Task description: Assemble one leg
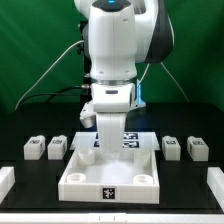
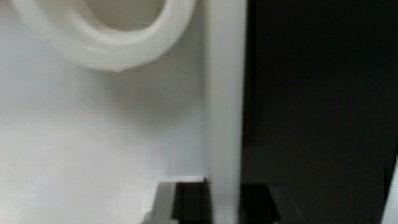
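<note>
White plastic stands out on the black bench [image 1: 30, 195] as my arm [image 1: 112, 45] reaches straight down at the rear of the square tray-like piece [image 1: 80, 186], close to the marker board [image 1: 128, 138]. My jaws hang low by the tray's back rim, and I cannot tell whether they stand wide or narrow.

Four legs rest on the bench, all apart from me. The outer left leg [image 1: 33, 148] and inner left leg [image 1: 57, 146] lie to the exterior view's left of the tray. The inner right leg [image 1: 172, 146] and outer right leg [image 1: 197, 149] lie to its right.

Seen from my wrist, a round socket [image 2: 125, 40] in the tray floor and the raised rim [image 2: 222, 100] fill the picture, with black bench beyond the rim.
</note>
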